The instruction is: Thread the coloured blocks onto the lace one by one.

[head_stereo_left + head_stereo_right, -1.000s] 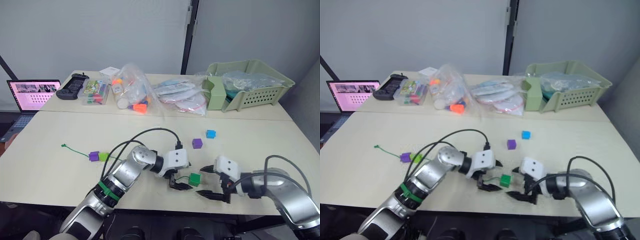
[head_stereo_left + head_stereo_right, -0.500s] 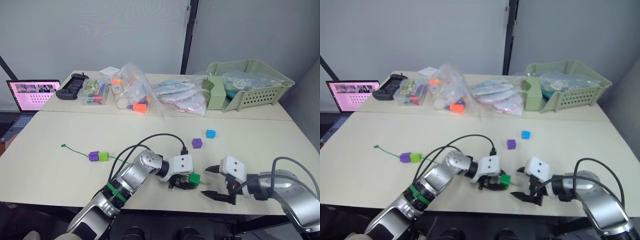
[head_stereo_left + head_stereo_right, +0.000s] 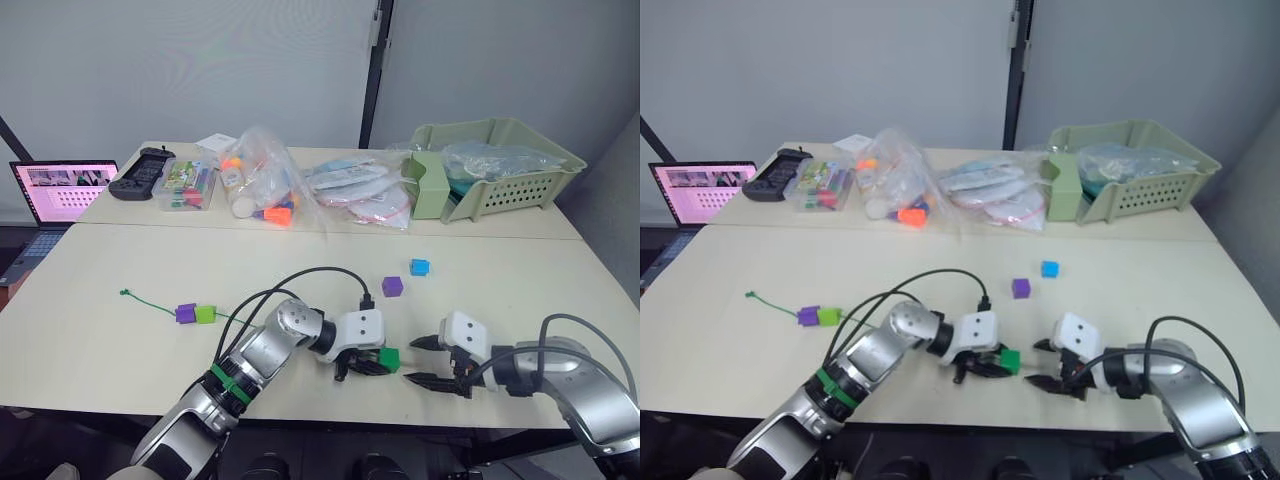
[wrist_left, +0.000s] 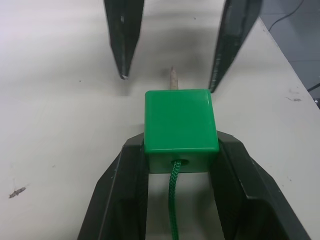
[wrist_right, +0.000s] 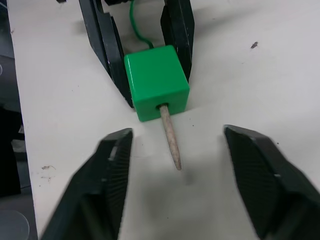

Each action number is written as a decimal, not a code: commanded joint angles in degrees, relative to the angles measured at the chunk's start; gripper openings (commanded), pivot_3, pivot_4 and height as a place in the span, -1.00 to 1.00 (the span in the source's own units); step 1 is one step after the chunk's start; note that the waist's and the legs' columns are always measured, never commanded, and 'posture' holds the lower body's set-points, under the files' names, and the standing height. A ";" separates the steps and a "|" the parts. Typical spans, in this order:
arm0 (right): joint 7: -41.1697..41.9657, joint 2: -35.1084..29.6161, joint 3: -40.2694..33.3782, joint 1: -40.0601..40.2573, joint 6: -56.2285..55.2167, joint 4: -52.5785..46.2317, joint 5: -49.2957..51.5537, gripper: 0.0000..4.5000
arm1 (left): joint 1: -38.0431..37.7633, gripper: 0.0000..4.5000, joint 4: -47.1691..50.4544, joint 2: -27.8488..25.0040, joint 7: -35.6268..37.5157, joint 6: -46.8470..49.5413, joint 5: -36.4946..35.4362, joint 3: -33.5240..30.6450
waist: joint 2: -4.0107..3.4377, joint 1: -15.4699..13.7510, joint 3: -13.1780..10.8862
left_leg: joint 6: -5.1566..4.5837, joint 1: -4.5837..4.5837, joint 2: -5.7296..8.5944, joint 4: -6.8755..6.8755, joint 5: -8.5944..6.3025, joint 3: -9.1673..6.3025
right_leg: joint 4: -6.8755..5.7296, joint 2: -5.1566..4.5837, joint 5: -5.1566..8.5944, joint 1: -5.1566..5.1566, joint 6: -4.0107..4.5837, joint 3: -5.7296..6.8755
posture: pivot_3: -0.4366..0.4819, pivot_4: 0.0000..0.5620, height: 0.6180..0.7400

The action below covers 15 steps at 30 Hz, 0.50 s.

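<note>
My left gripper (image 3: pixel 376 361) is shut on a dark green block (image 4: pixel 181 122) near the table's front edge. The green lace (image 4: pixel 173 205) enters the block's hole, and its stiff pale tip (image 5: pixel 170 136) sticks out the far side. My right gripper (image 3: pixel 410 361) is open, with one of its fingers (image 5: pixel 107 175) on each side of that tip and not touching it. The lace (image 3: pixel 150 300) trails left to a purple block (image 3: pixel 185 313) and a lime block (image 3: pixel 206 313) threaded on it. A loose purple block (image 3: pixel 393 286) and a blue block (image 3: pixel 420 267) lie farther back.
Along the back stand a laptop (image 3: pixel 65 190), a black controller (image 3: pixel 143 170), a box of markers (image 3: pixel 186 184), clear bags (image 3: pixel 265 180) and a pale green basket (image 3: pixel 500 165). The table's front edge (image 3: pixel 330 412) runs just below both grippers.
My left gripper went from open beside the dark green block to shut on it. The right gripper drew back a little from the block and its fingers narrowed around the lace tip.
</note>
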<state>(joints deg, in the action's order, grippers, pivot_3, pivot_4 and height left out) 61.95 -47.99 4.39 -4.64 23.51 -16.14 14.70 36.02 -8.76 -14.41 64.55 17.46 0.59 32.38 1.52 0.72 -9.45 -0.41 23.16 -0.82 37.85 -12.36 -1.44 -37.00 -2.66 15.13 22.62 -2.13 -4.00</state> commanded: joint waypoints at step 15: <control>2.15 0.01 1.76 -3.35 -4.91 2.30 -0.20 -1.00 | -0.30 -0.47 2.29 -5.80 2.71 0.08 -3.59 -5.51 | -0.01 0.24 0.00 | 0.00 -0.02 -0.03 0.00 0.00 -0.01 | -0.02 0.02 -0.01 0.01 0.02 0.00 | -0.05 -0.47 1.00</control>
<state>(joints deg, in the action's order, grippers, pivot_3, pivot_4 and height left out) 63.72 -47.73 6.80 -6.97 19.23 -12.87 14.17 35.88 -8.50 -19.22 66.58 17.54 -1.60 29.42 1.51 0.97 -9.45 -0.41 23.15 -0.86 37.85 -12.36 -1.45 -37.03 -2.63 15.12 22.64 -2.11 -3.99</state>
